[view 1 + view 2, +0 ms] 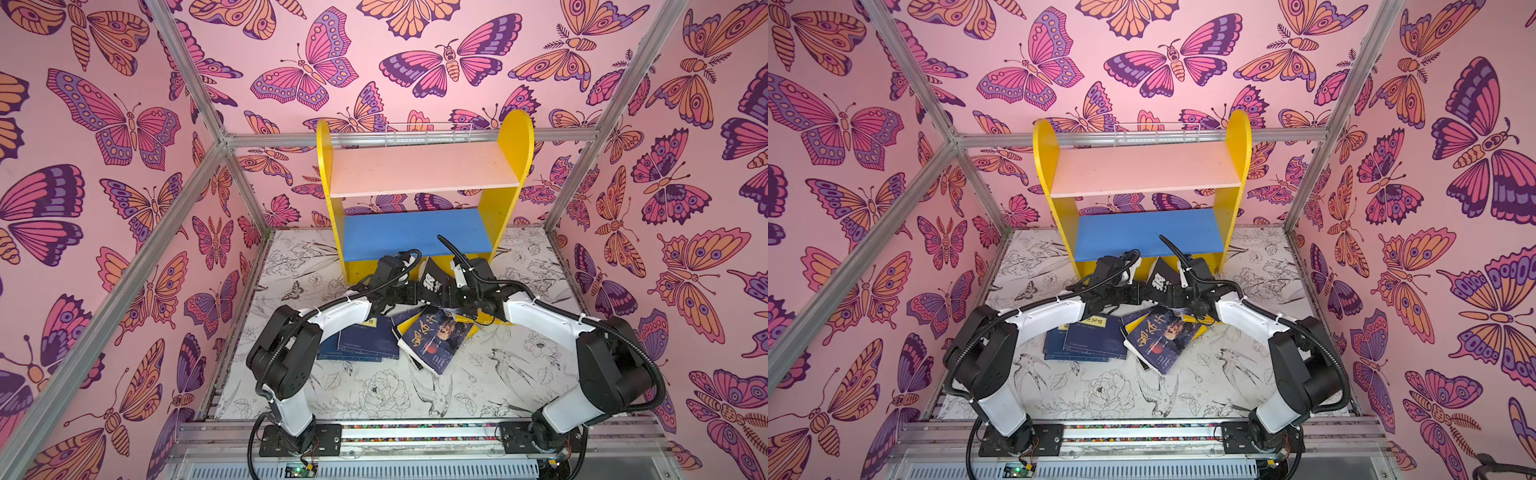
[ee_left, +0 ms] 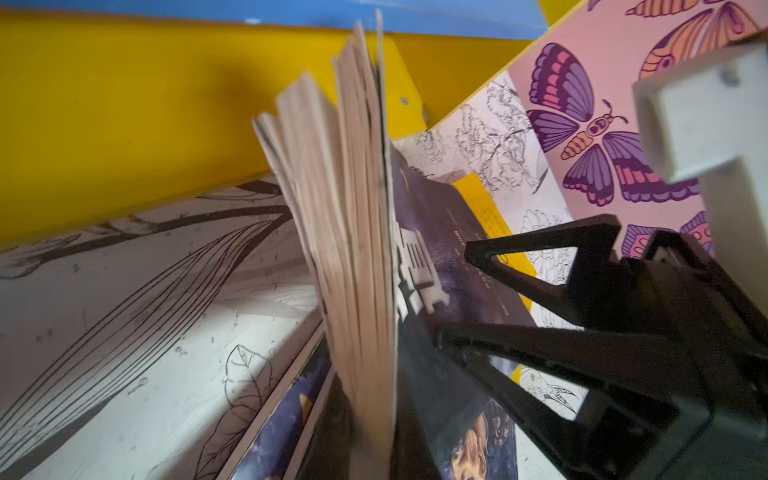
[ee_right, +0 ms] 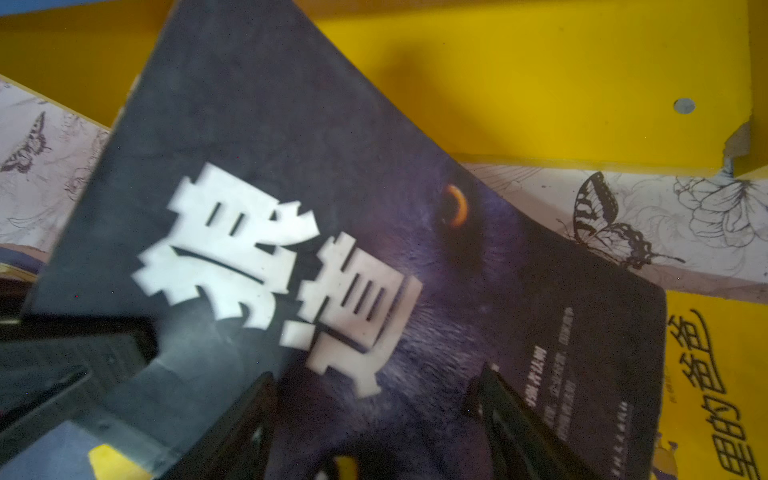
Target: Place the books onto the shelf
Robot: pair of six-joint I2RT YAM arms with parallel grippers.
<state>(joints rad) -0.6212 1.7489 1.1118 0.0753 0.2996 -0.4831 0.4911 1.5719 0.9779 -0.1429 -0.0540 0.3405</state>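
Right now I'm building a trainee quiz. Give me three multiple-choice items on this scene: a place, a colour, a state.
1. Where is the black book?
A. On the pink board
B. Upright, in front of the shelf
C. Flat on the table

2. What colour is the lower board?
A. Blue
B. Green
C. Red

3. How is the right claw?
A. Open
B. Shut on a navy book
C. Out of view

Key: B, it stands on edge before the shelf; A, both top views show blue; A, its fingers stand apart in the left wrist view.
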